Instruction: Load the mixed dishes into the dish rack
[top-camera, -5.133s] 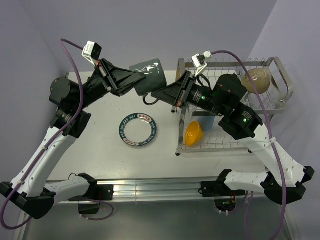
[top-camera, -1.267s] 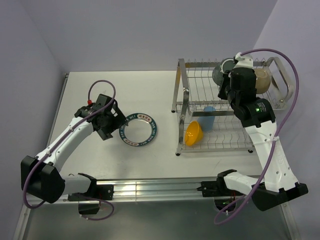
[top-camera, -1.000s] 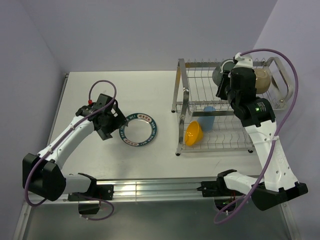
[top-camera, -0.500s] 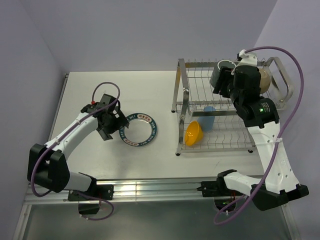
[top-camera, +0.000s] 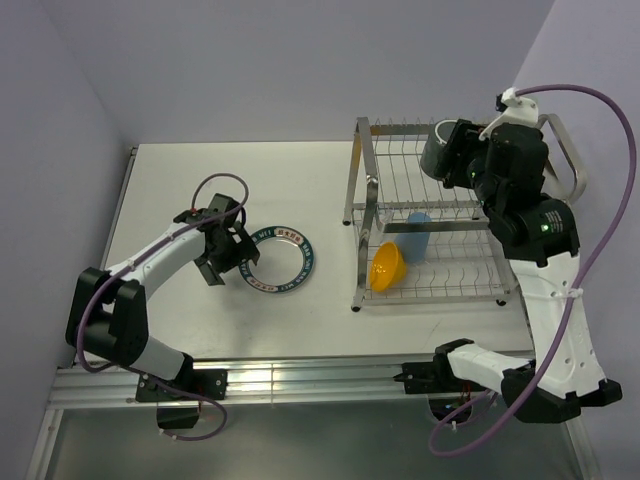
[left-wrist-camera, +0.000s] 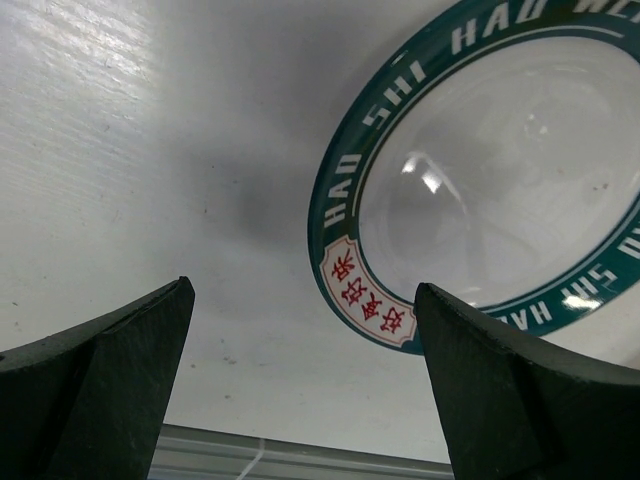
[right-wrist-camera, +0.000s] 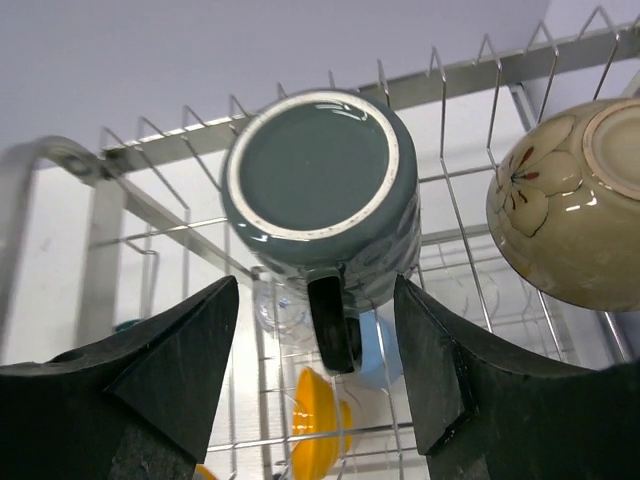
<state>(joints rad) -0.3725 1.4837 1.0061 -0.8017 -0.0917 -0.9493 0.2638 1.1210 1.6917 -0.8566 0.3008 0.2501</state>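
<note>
Lavender walls are framing the white counter (top-camera: 250, 180), and I am judging the loading nearly finished. The dark mug (right-wrist-camera: 315, 190) is resting on the upper tier of the dish rack (top-camera: 362, 170), base toward my wrist camera, beside the beige bowl (right-wrist-camera: 565, 200). My right pincer (right-wrist-camera: 316, 290) is hovering by it, jaws apart and gripping nothing. The light blue tumbler (top-camera: 418, 236) and orange bowl (top-camera: 386, 266) are lying on the lower tier, seemingly with the clear glass (right-wrist-camera: 275, 305). Only the white plate (top-camera: 278, 258) is waiting on the counter, and my left pincer (left-wrist-camera: 300, 340) is hanging over its left edge, spread wide.
</note>
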